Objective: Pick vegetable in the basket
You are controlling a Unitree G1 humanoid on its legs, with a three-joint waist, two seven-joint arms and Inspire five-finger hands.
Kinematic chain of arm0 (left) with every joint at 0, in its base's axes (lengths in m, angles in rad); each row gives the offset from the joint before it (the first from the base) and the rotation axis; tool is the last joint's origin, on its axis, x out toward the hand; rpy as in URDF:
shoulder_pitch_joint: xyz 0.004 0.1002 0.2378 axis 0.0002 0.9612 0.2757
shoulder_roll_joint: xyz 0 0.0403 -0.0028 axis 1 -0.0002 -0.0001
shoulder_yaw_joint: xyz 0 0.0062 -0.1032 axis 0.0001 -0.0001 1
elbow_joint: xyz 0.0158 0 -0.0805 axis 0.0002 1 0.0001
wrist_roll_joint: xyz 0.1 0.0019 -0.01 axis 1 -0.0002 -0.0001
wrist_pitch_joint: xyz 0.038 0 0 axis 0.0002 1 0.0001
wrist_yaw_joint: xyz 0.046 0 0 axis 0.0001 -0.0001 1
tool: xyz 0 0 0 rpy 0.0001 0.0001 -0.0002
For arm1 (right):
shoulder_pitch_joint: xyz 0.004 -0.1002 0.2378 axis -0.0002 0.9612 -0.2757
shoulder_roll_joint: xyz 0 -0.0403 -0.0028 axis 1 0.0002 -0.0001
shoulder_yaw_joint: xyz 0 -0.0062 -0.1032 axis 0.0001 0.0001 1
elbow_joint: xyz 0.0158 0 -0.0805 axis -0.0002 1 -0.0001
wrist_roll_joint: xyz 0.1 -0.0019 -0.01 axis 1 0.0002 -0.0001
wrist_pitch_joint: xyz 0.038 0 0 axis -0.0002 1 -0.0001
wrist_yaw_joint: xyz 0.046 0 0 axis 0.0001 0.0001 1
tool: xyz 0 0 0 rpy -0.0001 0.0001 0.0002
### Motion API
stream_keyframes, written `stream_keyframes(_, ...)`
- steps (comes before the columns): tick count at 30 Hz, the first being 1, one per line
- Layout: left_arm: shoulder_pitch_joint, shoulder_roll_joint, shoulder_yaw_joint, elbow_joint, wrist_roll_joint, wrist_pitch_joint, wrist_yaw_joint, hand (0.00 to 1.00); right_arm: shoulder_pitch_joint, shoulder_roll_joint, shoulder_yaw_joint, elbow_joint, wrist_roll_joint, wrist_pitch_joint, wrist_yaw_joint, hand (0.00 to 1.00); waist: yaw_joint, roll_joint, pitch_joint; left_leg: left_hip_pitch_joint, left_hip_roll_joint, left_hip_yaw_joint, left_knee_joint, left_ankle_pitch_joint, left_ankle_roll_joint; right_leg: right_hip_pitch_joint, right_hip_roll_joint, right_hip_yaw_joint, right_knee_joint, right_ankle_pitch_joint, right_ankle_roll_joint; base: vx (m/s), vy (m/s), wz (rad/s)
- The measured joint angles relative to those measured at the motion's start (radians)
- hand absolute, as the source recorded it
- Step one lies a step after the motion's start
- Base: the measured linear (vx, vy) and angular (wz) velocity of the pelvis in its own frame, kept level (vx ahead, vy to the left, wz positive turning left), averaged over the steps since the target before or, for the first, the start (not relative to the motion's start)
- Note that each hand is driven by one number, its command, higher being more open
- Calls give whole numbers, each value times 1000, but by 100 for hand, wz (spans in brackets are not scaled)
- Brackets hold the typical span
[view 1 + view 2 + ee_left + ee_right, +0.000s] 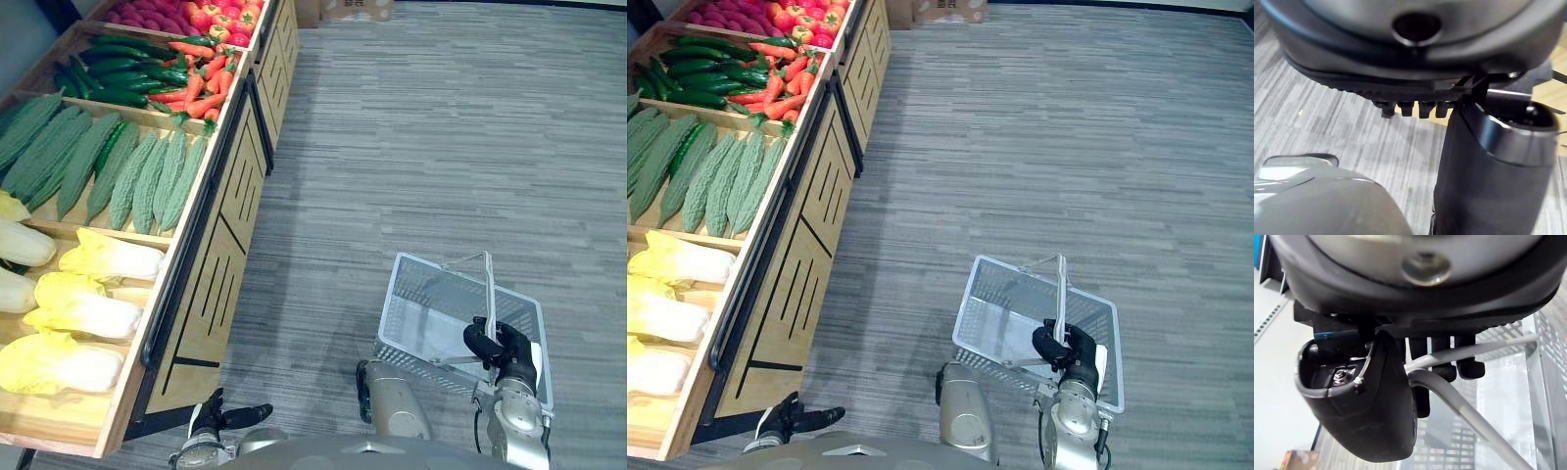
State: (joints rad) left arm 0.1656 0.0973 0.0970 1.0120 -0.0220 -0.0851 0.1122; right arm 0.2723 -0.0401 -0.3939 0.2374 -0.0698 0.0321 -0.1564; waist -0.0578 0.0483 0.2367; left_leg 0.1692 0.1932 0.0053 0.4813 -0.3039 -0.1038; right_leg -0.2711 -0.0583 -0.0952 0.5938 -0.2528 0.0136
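Note:
A pale plastic basket (411, 304) hangs low at the right, above the floor, with no vegetable in it. My right hand (505, 352) is shut on its grey handle (1464, 406), fingers curled over the bar. At the left stands a wooden produce shelf (211, 245) with pale napa cabbages (88, 304) nearest, then bitter gourds (127, 176), cucumbers (118, 73), carrots (201, 88) and red peppers (216, 15) farther back. My left hand (230, 416) hangs low beside the shelf's base, fingers straight, holding nothing.
Grey striped floor (441, 147) stretches ahead and to the right of the shelf. Cardboard boxes (353, 10) stand at the far end. The shelf's dark front rail (186, 264) runs along its edge.

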Motion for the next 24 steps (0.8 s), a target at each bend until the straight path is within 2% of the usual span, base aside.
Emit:
stream_keyframes(1, 3, -4, 5, -2, -17, -1, 1, 100, 11, 0, 0, 0, 2, 0, 1, 0, 5, 4, 0, -75, 30, -8, 163, 50, -1, 38, 15, -23, -17, -12, -14, 222, -247, 44)
stream_keyframes(2, 2, -10, 19, -10, -25, -3, 0, 100, 15, 0, 0, 0, 5, 0, 2, 0, 10, 9, 1, -108, 46, -7, 243, 94, 3, 64, 24, -32, -30, -17, -21, 203, -197, 27)
stream_keyframes(3, 1, -15, 32, -29, -28, -3, 0, 100, 24, 0, 1, 0, 21, 0, 4, 0, 24, 6, 4, -153, 81, 15, 362, 205, 32, 119, 41, -40, -62, -26, -37, 172, -152, 8)
stream_keyframes(4, 2, -14, 37, -41, -30, -4, -1, 100, 26, -2, 1, -1, 21, 0, 3, 0, 34, 4, 6, -178, 105, 41, 436, 247, 51, 156, 47, -43, -85, -32, -56, 210, -163, 0)
stream_keyframes(5, 2, -8, 38, -44, -40, -6, -1, 100, 27, -8, 1, -1, 21, 0, -3, 0, 39, -3, 8, -215, 127, 84, 521, 214, 86, 194, 46, -46, -109, -40, -71, 157, -106, -4)
stream_keyframes(6, 2, -6, 39, -47, -44, -7, -1, 100, 28, -11, 0, -3, 23, 0, -6, 0, 37, -5, 8, -232, 134, 113, 545, 195, 92, 215, 45, -46, -125, -41, -73, 251, -123, 4)
stream_keyframes(7, 0, -4, 40, -62, -48, -6, 0, 100, 32, -17, -7, -7, 42, 0, -15, 0, 35, -13, 13, -256, 133, 185, 530, 154, 105, 273, 33, -56, -171, -38, -69, 285, -86, 18)
stream_keyframes(9, 0, 6, 39, -70, -48, -6, 2, 100, 37, -17, -12, -8, 46, 0, -28, 0, 29, -28, 20, -270, 116, 252, 444, 114, 106, 326, 14, -74, -212, -34, -63, 293, -41, 28)
stream_keyframes(11, -9, 8, 39, -80, -48, -7, 4, 100, 30, -35, -17, -9, 53, 0, -30, 0, 31, -40, 28, -313, 36, 283, 252, 71, 87, 365, -19, -93, -250, -34, -60, 307, 44, 26)
stream_keyframes(12, -11, 9, 39, -80, -48, -8, 4, 100, 26, -36, -18, -9, 60, 0, -30, 0, 31, -42, 30, -324, 12, 287, 202, 64, 80, 370, -28, -95, -255, -34, -57, 322, 105, 22)
stream_keyframes(13, -16, 10, 39, -80, -48, -10, 4, 100, 18, -35, -20, -8, 69, 0, -30, 0, 35, -46, 32, -336, -37, 294, 92, 71, 68, 384, -43, -96, -264, -33, -50, 293, 137, 17)
stream_keyframes(14, -19, 8, 38, -79, -47, -6, 7, 100, 16, -35, -20, -8, 76, 0, -28, 0, 38, -41, 30, -331, -78, 305, -44, 147, 69, 401, -49, -96, -263, -40, -33, 291, 151, 16)
stream_keyframes(15, -17, 3, 37, -79, -46, -6, 9, 100, 17, -36, -21, -8, 76, 0, -28, 0, 38, -33, 27, -327, -88, 314, -99, 201, 101, 412, -43, -96, -262, -50, -14, 297, 153, 28)
stream_keyframes(16, -24, 16, 38, -77, -45, -2, 6, 100, 15, -18, -12, 5, 75, 1, -26, 0, 44, -59, 30, -296, -118, 326, -108, 186, 120, 432, -66, -92, -264, -68, 14, 341, 131, 33)
stream_keyframes(17, -23, 21, 38, -79, -45, -5, 12, 100, 17, -15, -1, 5, 76, 0, -20, 0, 51, -77, 34, -294, -137, 324, -125, 183, 124, 431, -79, -89, -272, -59, 27, 323, 111, 31)
stream_keyframes(19, -25, 20, 45, -74, -46, 1, 13, 100, 5, -15, 0, 5, 76, 0, -19, 0, 58, -80, 35, -288, -151, 319, -143, 174, 139, 455, -81, -78, -311, -30, 50, 268, 80, 19)
stream_keyframes(21, -18, 17, 47, -67, -45, 2, 16, 100, -2, -14, 16, 6, 73, 0, -14, 0, 63, -75, 34, -245, -155, 316, -183, 174, 139, 466, -73, -54, -303, 4, 49, 208, 51, 8)
stream_keyframes(22, -15, 5, 46, -57, -42, 4, 18, 100, -3, -14, 33, 6, 72, 0, -5, 0, 64, -62, 30, -213, -141, 312, -208, 174, 139, 456, -63, -33, -261, 13, 46, 120, 2, 0)
stream_keyframes(23, -16, 1, 47, -50, -38, 5, 18, 100, -1, -13, 39, 6, 66, -1, -1, 0, 62, -54, 23, -209, -134, 308, -215, 174, 139, 451, -58, -26, -269, -5, 33, 125, -62, -7)
stream_keyframes(24, -17, 0, 49, -38, -19, 4, 18, 100, -8, -12, 59, 6, 53, -9, 0, 0, 66, -53, 13, -199, -130, 317, -230, 175, 137, 438, -56, -7, -367, -4, 30, 64, -95, -15)
